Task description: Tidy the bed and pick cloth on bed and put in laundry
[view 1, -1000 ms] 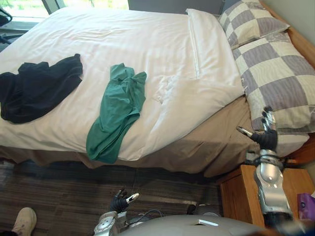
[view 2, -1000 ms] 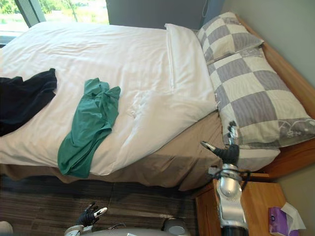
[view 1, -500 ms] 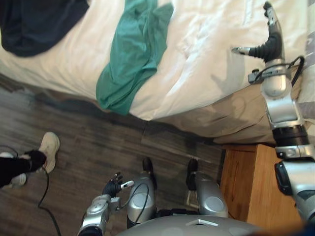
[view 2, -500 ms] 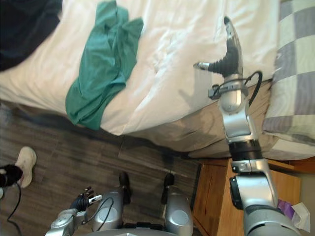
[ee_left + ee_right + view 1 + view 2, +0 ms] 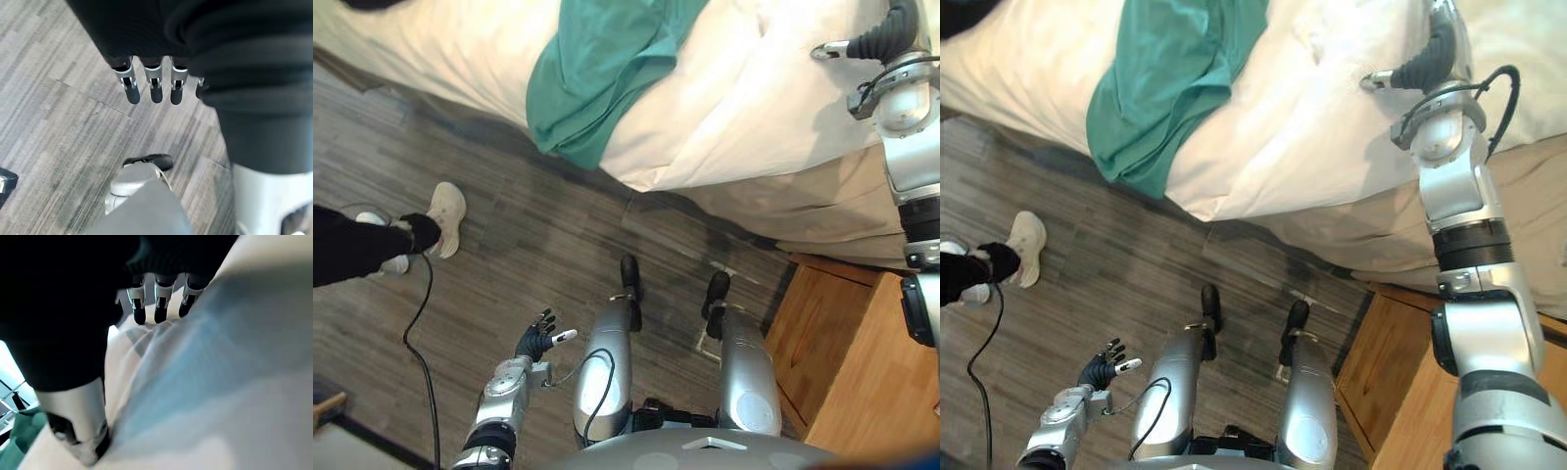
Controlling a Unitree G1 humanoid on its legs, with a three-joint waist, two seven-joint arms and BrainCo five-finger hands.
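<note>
Risk: right hand (image 5: pixel 1427 61), fingers straight, over white duvet (image 5: pixel 754 108), well apart from green garment (image 5: pixel 607 69); could snag bedding instead. Left hand (image 5: pixel 534 342) relaxed, unclenched, idle.

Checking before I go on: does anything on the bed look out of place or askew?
The green cloth lies crumpled on the white duvet, its end hanging over the edge. The duvet's corner is rumpled, baring the tan sheet.

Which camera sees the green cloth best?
The right eye view: the green cloth lies across the bed, its end hanging over the edge. The left eye view shows much the same. The right wrist view catches a small green scrap. The left wrist view faces the floor.
</note>
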